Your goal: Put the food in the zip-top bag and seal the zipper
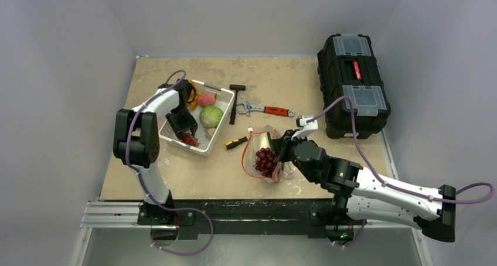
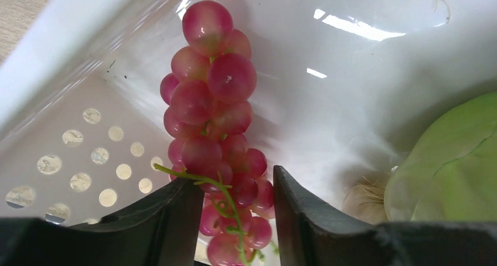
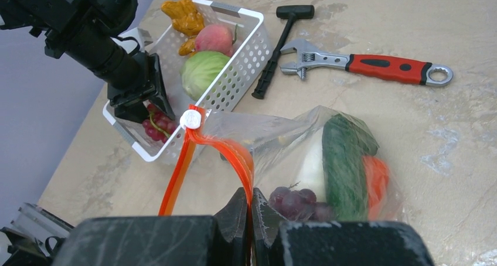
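**Left end effector** (image 2: 237, 187): the fingers stood apart, astride the stalk end of the pink grapes (image 2: 214, 102). Both inner faces were at or against the fruit, and whether they already pinched could not be determined. The bunch ran on past the fingertips along the basket (image 2: 70, 102) wall, with the cabbage (image 2: 451, 160) off to the fingers' right.

Advised: close on the stalk cluster, then lift straight clear of the wall before travelling.

**Right end effector** (image 3: 251, 198): the fingers were together, clamped on the zipper strip (image 3: 234, 154), propping the bag (image 3: 281, 137) mouth. Just beyond the fingers, inside the bag, sat dark grapes (image 3: 293, 201), a cucumber (image 3: 343, 160) and a carrot (image 3: 375, 178). The bag's belly rested on the counter (image 3: 410, 37).

Judged: the mouth gaped widely and wanted no spreading.

Farther off, a peach (image 3: 212, 38) lay in the basket.
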Controlling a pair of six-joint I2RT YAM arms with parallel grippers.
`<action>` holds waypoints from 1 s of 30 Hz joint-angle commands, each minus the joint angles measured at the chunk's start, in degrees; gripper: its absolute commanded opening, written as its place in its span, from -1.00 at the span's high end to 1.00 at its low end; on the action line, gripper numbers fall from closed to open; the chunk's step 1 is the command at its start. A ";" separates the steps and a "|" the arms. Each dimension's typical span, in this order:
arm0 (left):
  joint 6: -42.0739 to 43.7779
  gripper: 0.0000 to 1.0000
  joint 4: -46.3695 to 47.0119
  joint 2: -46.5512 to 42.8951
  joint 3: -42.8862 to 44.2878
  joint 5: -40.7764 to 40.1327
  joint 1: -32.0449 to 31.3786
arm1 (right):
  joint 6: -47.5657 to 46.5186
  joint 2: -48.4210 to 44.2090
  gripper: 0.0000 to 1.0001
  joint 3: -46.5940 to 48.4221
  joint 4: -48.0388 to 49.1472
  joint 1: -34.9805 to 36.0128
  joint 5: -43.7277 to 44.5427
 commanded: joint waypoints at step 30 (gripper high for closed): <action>29.69 1.00 33.89 -40.72 -13.18 50.52 -9.31 | 0.69 3.95 1.00 2.98 4.29 0.08 -0.80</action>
